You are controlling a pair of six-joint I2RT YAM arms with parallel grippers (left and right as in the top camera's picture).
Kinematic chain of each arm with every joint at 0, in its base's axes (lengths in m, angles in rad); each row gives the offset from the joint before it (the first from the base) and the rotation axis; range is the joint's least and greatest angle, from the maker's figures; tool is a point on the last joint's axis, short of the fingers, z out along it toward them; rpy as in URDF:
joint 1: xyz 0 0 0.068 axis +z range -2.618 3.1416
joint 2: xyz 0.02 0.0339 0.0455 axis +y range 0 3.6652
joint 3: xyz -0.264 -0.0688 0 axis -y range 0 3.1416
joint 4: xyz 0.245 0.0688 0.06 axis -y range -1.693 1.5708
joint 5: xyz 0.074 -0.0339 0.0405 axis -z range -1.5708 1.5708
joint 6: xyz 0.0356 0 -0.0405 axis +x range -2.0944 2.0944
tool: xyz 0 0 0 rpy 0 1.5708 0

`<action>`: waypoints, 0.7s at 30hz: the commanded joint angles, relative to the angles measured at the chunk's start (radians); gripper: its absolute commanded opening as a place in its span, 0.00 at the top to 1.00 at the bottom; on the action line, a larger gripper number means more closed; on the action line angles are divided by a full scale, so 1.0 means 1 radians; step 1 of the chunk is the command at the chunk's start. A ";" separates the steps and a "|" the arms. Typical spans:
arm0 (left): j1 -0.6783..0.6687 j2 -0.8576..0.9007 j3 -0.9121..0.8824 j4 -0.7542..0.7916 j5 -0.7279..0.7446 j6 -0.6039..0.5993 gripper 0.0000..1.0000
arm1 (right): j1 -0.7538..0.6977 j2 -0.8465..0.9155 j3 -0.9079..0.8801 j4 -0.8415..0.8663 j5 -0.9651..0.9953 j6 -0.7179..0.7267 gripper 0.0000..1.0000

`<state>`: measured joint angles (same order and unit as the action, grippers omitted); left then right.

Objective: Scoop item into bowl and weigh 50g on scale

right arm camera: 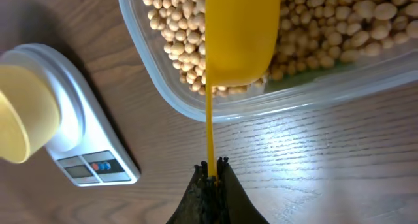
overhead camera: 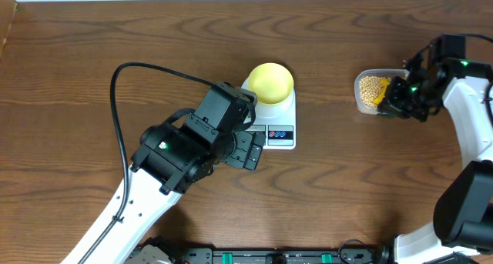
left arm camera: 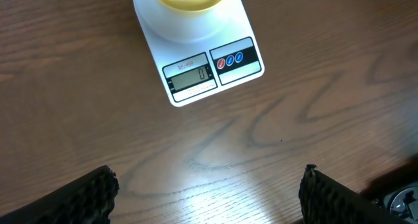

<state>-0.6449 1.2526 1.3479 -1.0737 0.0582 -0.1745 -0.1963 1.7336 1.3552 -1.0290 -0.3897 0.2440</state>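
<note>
While one bowl tops one scale, one tub holds beans.

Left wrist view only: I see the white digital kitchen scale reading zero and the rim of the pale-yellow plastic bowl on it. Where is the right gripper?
Observer: The right gripper is shut on the thin handle of a bright yellow plastic scoop.
Operator: Where is the scoop's head?
Observer: Inside the clear rectangular plastic tub, on the small tan beans.
Operator: Anything in the bowl yet?
Observer: No beans visible in it from overhead.
</note>
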 commanded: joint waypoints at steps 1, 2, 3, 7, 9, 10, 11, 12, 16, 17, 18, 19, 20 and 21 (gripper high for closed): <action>0.004 -0.013 0.032 -0.003 0.009 0.021 0.09 | -0.031 0.008 0.023 -0.004 -0.092 -0.040 0.99; 0.004 -0.013 0.032 -0.003 0.009 0.021 0.09 | -0.041 0.008 0.023 -0.004 -0.107 -0.044 0.99; 0.004 -0.013 0.032 -0.003 0.009 0.021 0.09 | -0.048 0.008 0.023 -0.005 -0.119 -0.050 0.99; 0.004 -0.013 0.032 -0.003 0.009 0.021 0.09 | -0.077 0.008 0.023 -0.009 -0.152 -0.069 0.99; 0.004 -0.013 0.032 -0.003 0.009 0.021 0.09 | -0.091 0.008 0.023 -0.016 -0.183 -0.090 0.99; 0.004 -0.013 0.032 -0.003 0.009 0.021 0.09 | -0.097 0.008 0.023 -0.020 -0.195 -0.096 0.99; 0.004 -0.013 0.032 -0.003 0.009 0.021 0.09 | -0.102 0.008 0.023 -0.024 -0.201 -0.097 0.99; 0.004 -0.013 0.032 -0.003 0.009 0.021 0.09 | -0.107 0.008 0.023 -0.028 -0.206 -0.104 0.99; 0.004 -0.013 0.032 -0.003 0.009 0.021 0.09 | -0.133 0.008 0.023 -0.047 -0.243 -0.135 0.99; 0.004 -0.013 0.032 -0.003 0.009 0.021 0.09 | -0.140 0.008 0.023 -0.053 -0.257 -0.146 0.99; 0.004 -0.013 0.032 -0.003 0.009 0.021 0.09 | -0.146 0.008 0.023 -0.059 -0.267 -0.154 0.99; 0.004 -0.013 0.032 -0.003 0.009 0.021 0.09 | -0.153 0.008 0.023 -0.064 -0.272 -0.158 0.99; 0.004 -0.013 0.032 -0.003 0.009 0.021 0.09 | -0.159 0.008 0.023 -0.067 -0.275 -0.164 0.99; 0.004 -0.013 0.032 -0.003 0.009 0.021 0.09 | -0.164 0.008 0.023 -0.068 -0.276 -0.164 0.99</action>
<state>-0.6449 1.2526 1.3479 -1.0733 0.0582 -0.1745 -0.3401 1.7344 1.3552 -1.0927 -0.6102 0.1215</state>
